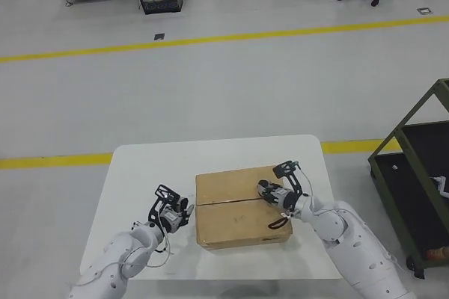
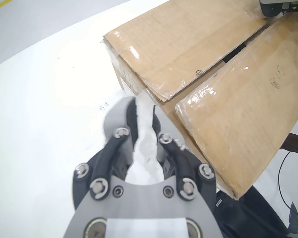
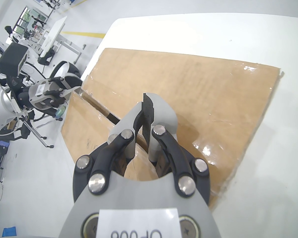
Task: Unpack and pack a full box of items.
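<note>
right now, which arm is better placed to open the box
Probably the right: the right gripper is over the box at the flap seam; the left gripper is beside the box, over the table.

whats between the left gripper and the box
Just bare table between the left gripper and the box, nothing lying there; the left wrist view shows it.

I see pen scrawl (image 2: 275, 82) on the box's (image 2: 188, 38) near flap, a small stamp (image 2: 199, 72) on its far flap, and a label (image 3: 138, 224) on the right gripper (image 3: 144, 111).
</note>
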Action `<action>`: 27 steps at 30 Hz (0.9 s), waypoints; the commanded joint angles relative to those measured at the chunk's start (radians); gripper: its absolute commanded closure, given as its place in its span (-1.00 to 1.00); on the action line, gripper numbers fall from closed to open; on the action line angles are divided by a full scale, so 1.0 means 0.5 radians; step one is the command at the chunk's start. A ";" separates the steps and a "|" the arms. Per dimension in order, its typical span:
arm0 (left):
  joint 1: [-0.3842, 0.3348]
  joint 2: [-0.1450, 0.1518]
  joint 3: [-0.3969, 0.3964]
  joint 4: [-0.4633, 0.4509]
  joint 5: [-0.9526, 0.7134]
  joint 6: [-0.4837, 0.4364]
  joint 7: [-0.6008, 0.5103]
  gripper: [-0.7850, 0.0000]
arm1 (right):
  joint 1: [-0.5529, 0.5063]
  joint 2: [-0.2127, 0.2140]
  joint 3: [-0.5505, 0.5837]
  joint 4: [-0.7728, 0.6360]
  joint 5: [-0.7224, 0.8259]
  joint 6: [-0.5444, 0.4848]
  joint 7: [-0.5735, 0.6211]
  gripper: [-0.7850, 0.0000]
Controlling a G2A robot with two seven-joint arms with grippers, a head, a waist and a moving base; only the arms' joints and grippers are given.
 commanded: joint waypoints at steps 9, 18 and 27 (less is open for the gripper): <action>0.286 0.055 -0.263 -0.133 -0.002 -0.082 0.018 -1.00 | 0.049 -0.010 -0.031 0.062 0.002 -0.008 0.026 1.00; 0.293 0.055 -0.266 -0.127 -0.008 -0.093 0.008 -1.00 | 0.071 -0.012 -0.034 0.085 0.011 -0.016 0.049 1.00; 0.265 0.048 -0.271 -0.055 0.100 0.017 0.074 -1.00 | 0.092 -0.015 -0.048 0.096 0.013 -0.040 0.078 1.00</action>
